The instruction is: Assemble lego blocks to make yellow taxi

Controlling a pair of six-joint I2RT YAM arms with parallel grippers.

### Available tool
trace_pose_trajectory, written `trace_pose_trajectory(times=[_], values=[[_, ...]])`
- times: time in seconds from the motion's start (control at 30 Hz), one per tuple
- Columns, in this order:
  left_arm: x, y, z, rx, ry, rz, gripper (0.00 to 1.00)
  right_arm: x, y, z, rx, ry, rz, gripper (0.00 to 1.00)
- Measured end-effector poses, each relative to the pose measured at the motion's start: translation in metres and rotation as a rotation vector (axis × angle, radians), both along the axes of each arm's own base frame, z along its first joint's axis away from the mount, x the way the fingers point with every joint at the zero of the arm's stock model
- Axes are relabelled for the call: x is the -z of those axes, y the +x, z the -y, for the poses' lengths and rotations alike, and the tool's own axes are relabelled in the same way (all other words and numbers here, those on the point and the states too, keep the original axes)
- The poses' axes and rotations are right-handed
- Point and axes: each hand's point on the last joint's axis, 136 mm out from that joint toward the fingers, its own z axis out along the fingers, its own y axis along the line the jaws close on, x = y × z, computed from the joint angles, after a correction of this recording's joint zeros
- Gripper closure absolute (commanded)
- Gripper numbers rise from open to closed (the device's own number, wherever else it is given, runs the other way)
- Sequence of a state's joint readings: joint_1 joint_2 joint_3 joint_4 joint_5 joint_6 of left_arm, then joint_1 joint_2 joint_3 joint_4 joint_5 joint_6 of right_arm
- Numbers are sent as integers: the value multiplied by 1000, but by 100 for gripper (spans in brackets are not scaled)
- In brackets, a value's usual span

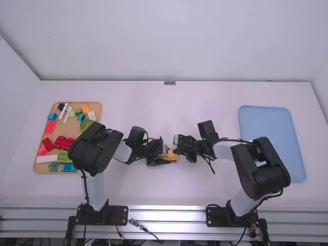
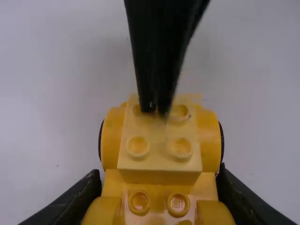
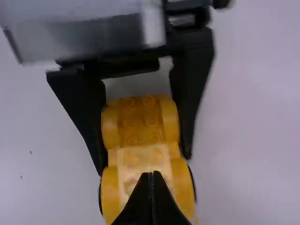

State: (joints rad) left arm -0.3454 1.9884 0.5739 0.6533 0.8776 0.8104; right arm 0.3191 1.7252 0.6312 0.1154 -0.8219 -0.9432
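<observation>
"Where are we?"

"The yellow plastic chassis with black wheels (image 2: 210, 143) is mid-tabletop (image 1: 179, 189), the left tool (image 2: 159, 176) gripping both sides."

"And the right tool (image 3: 151, 177)?"

"Clenched, its tips at the pale-yellow four-stud plastic block (image 2: 159, 161) on top. Seating that block looks like the step in hand."

"Next?"

"Press evenly, chassis braced, until it's flush, then lift clear."
</observation>
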Motion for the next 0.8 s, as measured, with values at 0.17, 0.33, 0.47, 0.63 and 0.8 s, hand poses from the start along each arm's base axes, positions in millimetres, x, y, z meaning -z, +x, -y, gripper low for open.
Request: trace_pose_trajectory(times=[0.17, 0.33, 0.47, 0.63, 0.8], values=[[0, 0, 0, 0, 1, 0, 63, -32, 14, 23, 89, 27, 44, 1], [0, 0, 0, 0, 0, 0, 49, -62, 25, 47, 252, -2, 44, 1], [0, 0, 0, 0, 0, -3, 32, -60, 25, 66, 366, -68, -15, 1], [-1, 5, 0, -16, 3, -8, 11, -56, 24, 75, 421, -108, -45, 1], [0, 8, 1, -27, 15, -41, 0, -55, 25, 77, 435, -117, -48, 1]])
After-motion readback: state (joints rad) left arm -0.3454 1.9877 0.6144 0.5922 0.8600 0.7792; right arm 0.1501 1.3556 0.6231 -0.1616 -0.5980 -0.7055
